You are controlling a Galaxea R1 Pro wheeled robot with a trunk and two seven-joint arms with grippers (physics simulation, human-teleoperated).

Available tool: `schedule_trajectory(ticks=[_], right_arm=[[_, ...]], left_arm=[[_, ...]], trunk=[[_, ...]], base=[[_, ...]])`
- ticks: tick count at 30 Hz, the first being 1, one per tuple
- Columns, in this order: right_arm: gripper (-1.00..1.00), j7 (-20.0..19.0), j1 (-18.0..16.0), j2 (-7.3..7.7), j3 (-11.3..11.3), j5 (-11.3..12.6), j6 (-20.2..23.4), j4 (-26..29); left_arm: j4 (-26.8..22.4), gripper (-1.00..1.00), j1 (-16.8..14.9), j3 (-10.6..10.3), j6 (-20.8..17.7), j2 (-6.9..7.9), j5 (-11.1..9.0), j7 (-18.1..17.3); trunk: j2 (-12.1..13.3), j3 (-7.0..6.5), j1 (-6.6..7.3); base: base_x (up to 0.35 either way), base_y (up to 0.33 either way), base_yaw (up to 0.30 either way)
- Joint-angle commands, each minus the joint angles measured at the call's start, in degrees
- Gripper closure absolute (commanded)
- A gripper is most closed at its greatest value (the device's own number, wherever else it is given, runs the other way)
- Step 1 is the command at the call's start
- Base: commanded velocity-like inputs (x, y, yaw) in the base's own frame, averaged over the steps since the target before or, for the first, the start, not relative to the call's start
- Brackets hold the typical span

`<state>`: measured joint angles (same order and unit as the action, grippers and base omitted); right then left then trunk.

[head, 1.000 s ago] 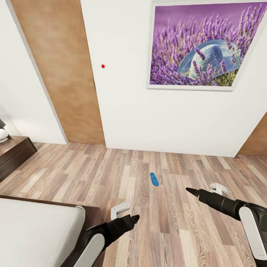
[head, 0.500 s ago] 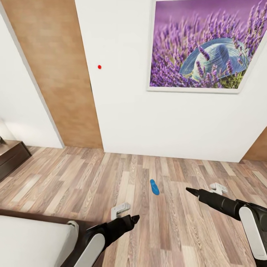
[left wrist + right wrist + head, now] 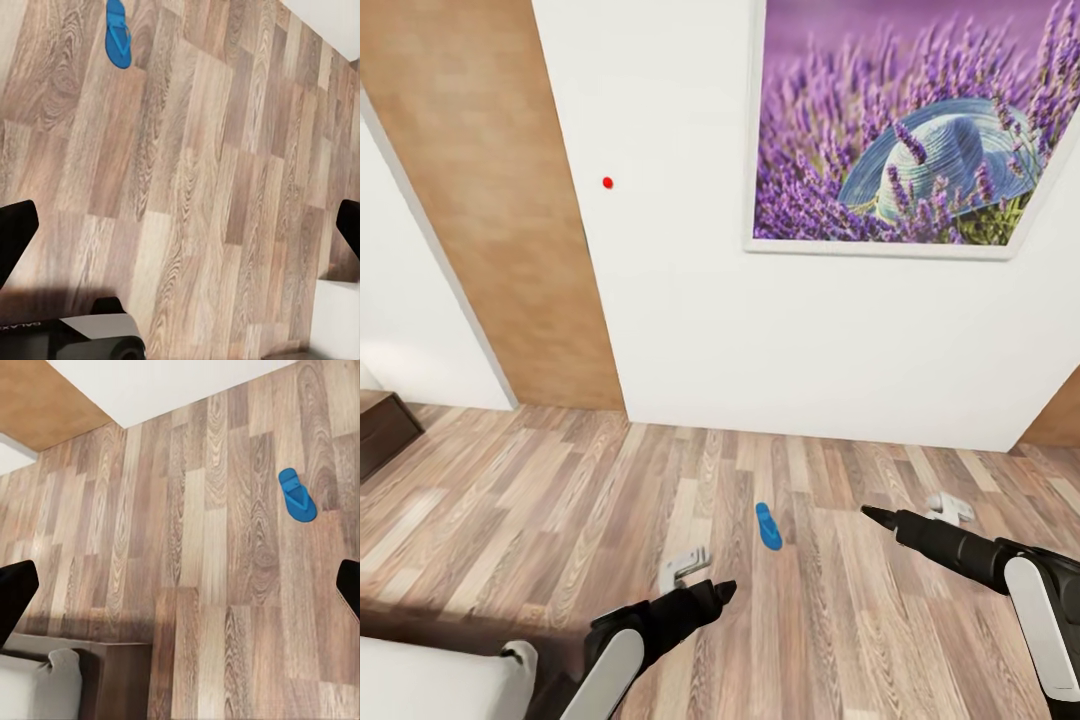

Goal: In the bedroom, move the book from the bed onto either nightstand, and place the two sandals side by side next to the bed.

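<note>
We face one blue sandal (image 3: 768,526) lying flat on the wood-plank floor (image 3: 560,490), well ahead of both arms and between them, its long axis running toward the white wall (image 3: 690,300). Our left gripper (image 3: 722,590) looks slightly nearer to it than our right gripper (image 3: 870,515); both sets of fingers are spread wide and hold nothing. Open floor surrounds the sandal on every side. The bed (image 3: 430,680) corner sits beside our left arm, the only edge to mind.

Blue sandal (image 3: 117,35) on wood-plank floor (image 3: 195,195), seemingly sole-down
</note>
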<state>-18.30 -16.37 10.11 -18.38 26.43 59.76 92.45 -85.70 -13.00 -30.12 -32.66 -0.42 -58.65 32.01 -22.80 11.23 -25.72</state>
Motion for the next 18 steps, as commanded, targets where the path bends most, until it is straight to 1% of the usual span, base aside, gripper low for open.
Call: schedule_trajectory(ticks=[1,8,14,18], right_arm=[[-1.00,-0.6,-0.1,0.00,-0.1,-0.5,0.2,0.0],[-1.00,-0.6,-0.1,0.00,-0.1,-0.5,0.2,0.0],[-1.00,-0.6,-0.1,0.00,-0.1,-0.5,0.2,0.0],[-1.00,-0.6,-0.1,0.00,-0.1,-0.5,0.2,0.0]], left_arm=[[-0.1,-1.00,-0.1,0.0,0.0,-0.01,-0.6,0.6],[0.0,-1.00,-0.1,0.0,0.0,-0.07,-0.3,0.6],[0.1,-1.00,-0.1,0.0,-0.1,-0.37,0.4,0.6],[0.1,-1.00,-0.1,0.0,0.0,-0.52,0.8,0.6]], trunk=[[-0.1,0.12,-0.07],[-0.1,0.12,-0.07],[-0.1,0.12,-0.07],[-0.1,0.12,-0.07]], base=[[0.294,-0.196,-0.036],[0.291,-0.203,-0.139],[0.284,-0.197,-0.223],[0.205,-0.130,-0.254]])
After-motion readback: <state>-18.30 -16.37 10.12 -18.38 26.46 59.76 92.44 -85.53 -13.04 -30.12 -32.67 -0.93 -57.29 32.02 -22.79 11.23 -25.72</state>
